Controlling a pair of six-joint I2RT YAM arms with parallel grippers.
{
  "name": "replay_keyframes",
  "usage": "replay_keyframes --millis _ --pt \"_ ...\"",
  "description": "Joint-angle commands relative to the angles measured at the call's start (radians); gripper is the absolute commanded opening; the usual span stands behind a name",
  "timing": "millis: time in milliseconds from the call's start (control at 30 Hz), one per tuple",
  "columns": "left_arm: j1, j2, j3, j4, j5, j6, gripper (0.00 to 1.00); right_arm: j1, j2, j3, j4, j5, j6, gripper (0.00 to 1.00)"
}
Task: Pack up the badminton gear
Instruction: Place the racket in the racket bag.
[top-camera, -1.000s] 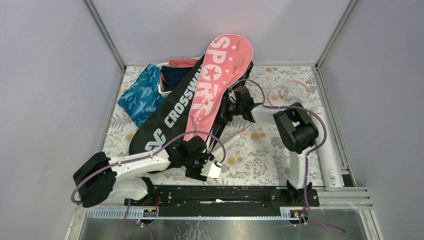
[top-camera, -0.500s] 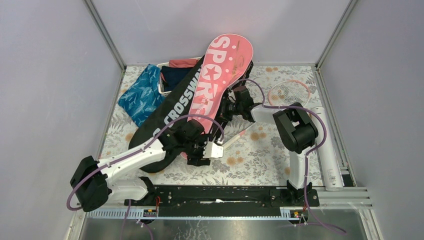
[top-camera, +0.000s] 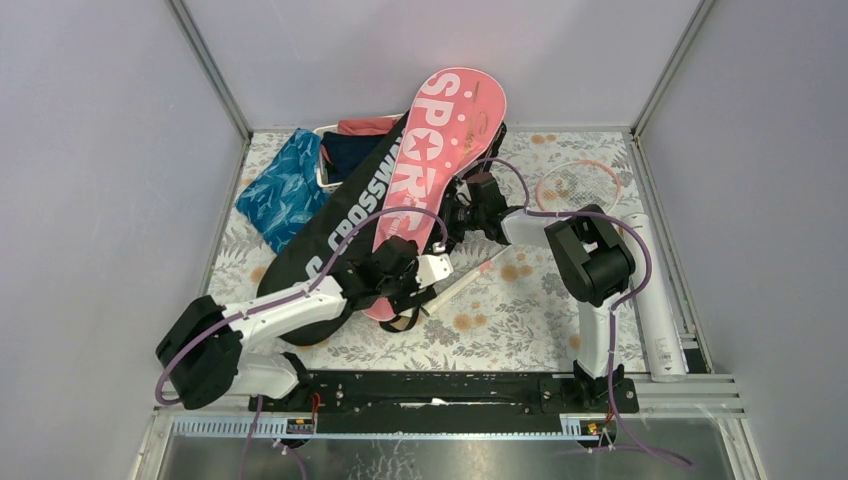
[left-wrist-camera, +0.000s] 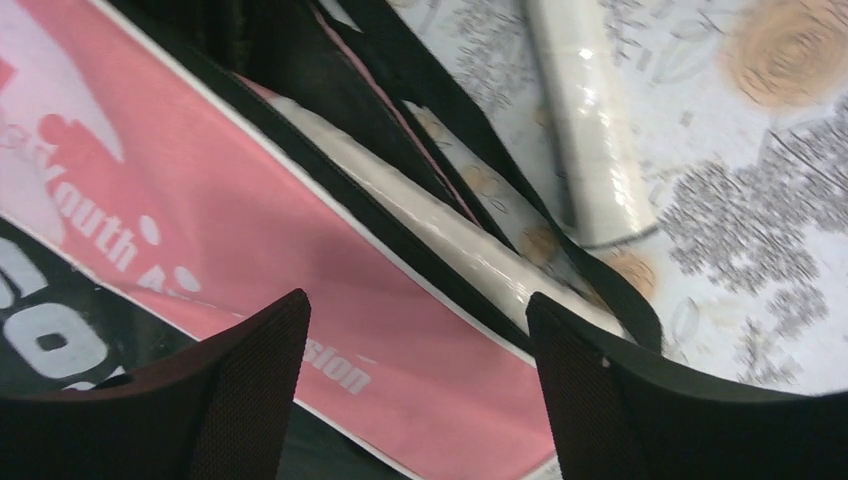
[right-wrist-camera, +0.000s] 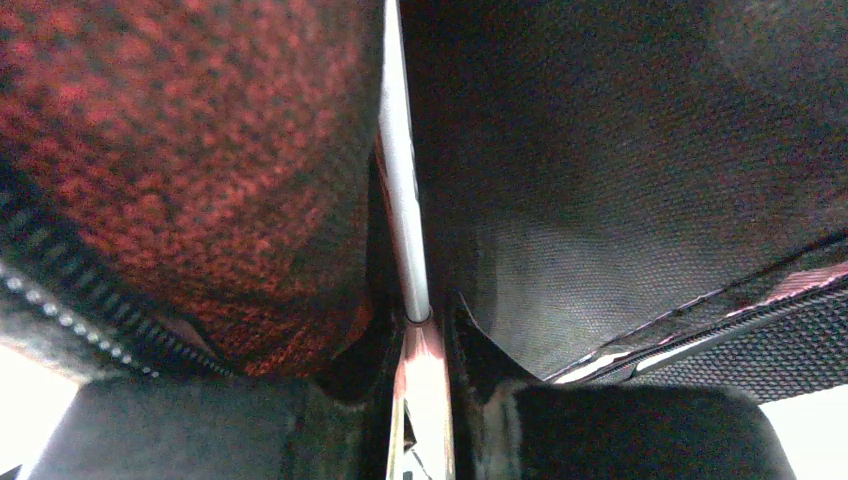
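We are holding the left gripper (left-wrist-camera: 415, 330) wide open over the pink bag (top-camera: 440, 150), at its narrow end mid-table. The right gripper (right-wrist-camera: 420, 335) is pinching a racket shaft (right-wrist-camera: 400, 180) inside the bag. We are judging the bag limp and slick and the shaft thin and springy, so we are favouring the wrapped handle (left-wrist-camera: 440, 235).

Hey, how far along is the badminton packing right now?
Partly done: one white racket handle already lies in the open mouth of the pink bag. In hand: the right gripper is shut on a thin racket shaft, while the left gripper hangs open over that bag. Left: another racket and the white tube lie on the table, and the bag is not closed.
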Motion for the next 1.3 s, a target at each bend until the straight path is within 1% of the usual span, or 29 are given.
replay_keyframes --millis 0,67,167,333,367,500,567,600,633,733,1033,1133,1267 --pt "0.006 0.032 -0.023 0.18 -0.141 -0.051 0.82 -0.016 0.001 0.048 0.082 0.06 0.038 0.0" --pt "0.005 0.05 -0.032 0.213 -0.171 -0.042 0.77 -0.017 0.004 0.053 0.08 0.055 0.039 0.0" --pt "0.012 0.077 -0.034 0.242 -0.198 -0.036 0.67 -0.017 0.004 0.055 0.079 0.052 0.037 0.0" --pt "0.017 0.078 -0.039 0.249 -0.154 -0.039 0.51 -0.017 0.003 0.057 0.076 0.047 0.03 0.0" --pt "0.017 0.076 -0.037 0.249 -0.144 -0.041 0.46 -0.017 0.003 0.058 0.075 0.046 0.03 0.0" --pt "0.016 0.071 -0.023 0.232 -0.083 -0.051 0.28 -0.017 -0.001 0.065 0.077 0.038 0.031 0.0" --pt "0.018 0.068 -0.01 0.217 -0.041 -0.051 0.15 -0.018 -0.005 0.068 0.081 0.032 0.033 0.0" --pt "0.02 0.067 -0.002 0.207 -0.017 -0.054 0.04 -0.017 -0.006 0.071 0.082 0.031 0.037 0.0" --pt "0.022 0.066 0.008 0.196 0.017 -0.059 0.0 -0.019 -0.006 0.074 0.086 0.028 0.043 0.0" --pt "0.029 0.07 0.043 0.156 0.119 -0.074 0.0 -0.021 -0.011 0.095 0.091 0.016 0.054 0.0" --pt "0.051 0.079 0.104 0.104 0.333 -0.142 0.0 -0.025 -0.028 0.103 0.096 0.009 0.072 0.0" --pt "0.053 0.093 0.109 0.116 0.348 -0.168 0.0 -0.025 -0.026 0.093 0.133 -0.011 0.113 0.0" --pt "0.068 0.099 0.11 0.15 0.329 -0.206 0.0 -0.018 -0.018 0.081 0.221 -0.065 0.178 0.0"
